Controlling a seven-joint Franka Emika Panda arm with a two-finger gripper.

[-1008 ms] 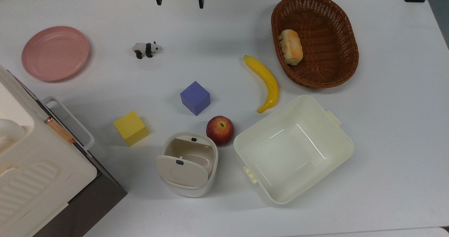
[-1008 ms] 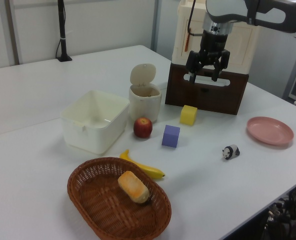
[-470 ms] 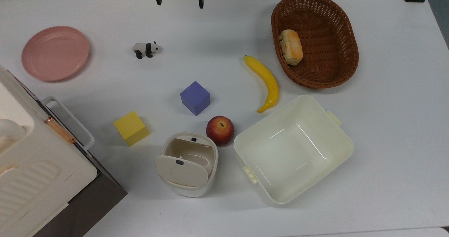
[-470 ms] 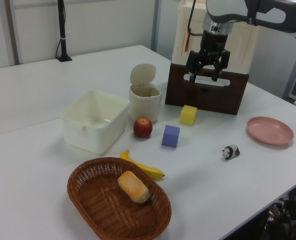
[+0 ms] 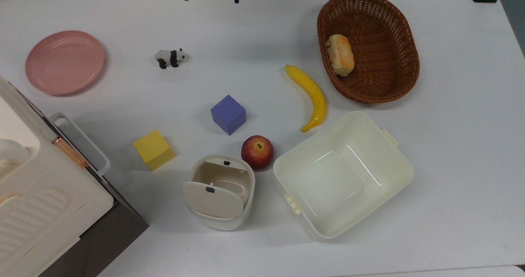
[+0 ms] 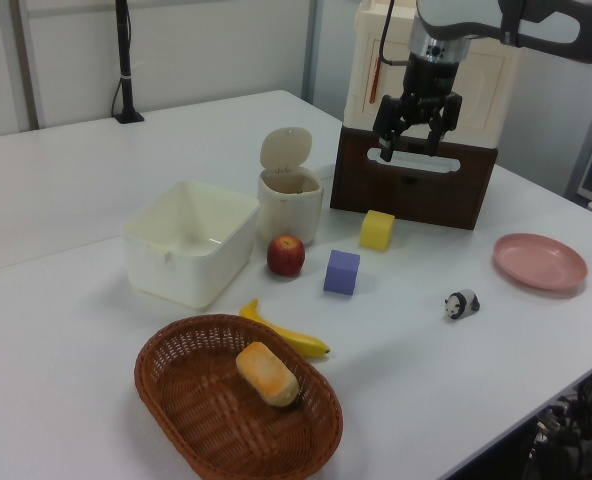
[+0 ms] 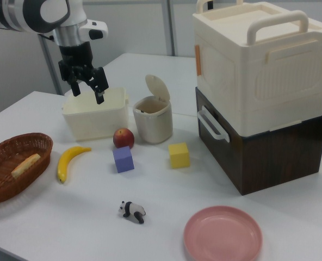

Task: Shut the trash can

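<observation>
The trash can [image 5: 219, 193] stands near the bottom edge of the bench [image 5: 451, 154] in the top view, a small cream bin whose beige lid [image 5: 212, 199] is swung up on its hinge, so the inside is open to sight; a small black button shows on the lid and another dark spot on the far rim. In the right view the lid [image 7: 156, 87] stands nearly upright above the trash can [image 7: 153, 122]. Just beside it on the top view's right lies a red apple [image 5: 257, 152], close to the bin's rim, and beyond that a larger cream tub [image 5: 342, 174] with no lid. On the top view's left sits a big white box with handles [image 5: 37, 186] on a dark brown base. A yellow cube [image 5: 153, 149] lies between that box and the trash can, a little farther up. Farther still are a purple cube [image 5: 228, 114] and a yellow banana [image 5: 311, 96], then a toy panda [image 5: 171, 58], a pink plate [image 5: 65, 62] and a brown wicker basket [image 5: 393, 80] with a bread roll [image 5: 340, 54] inside. The gripper [image 6: 413, 150] hangs in the air well apart from the trash can, pointing down, in front of the white box in the left view; its fingers [image 7: 101, 99] are spread open with nothing between them.
</observation>
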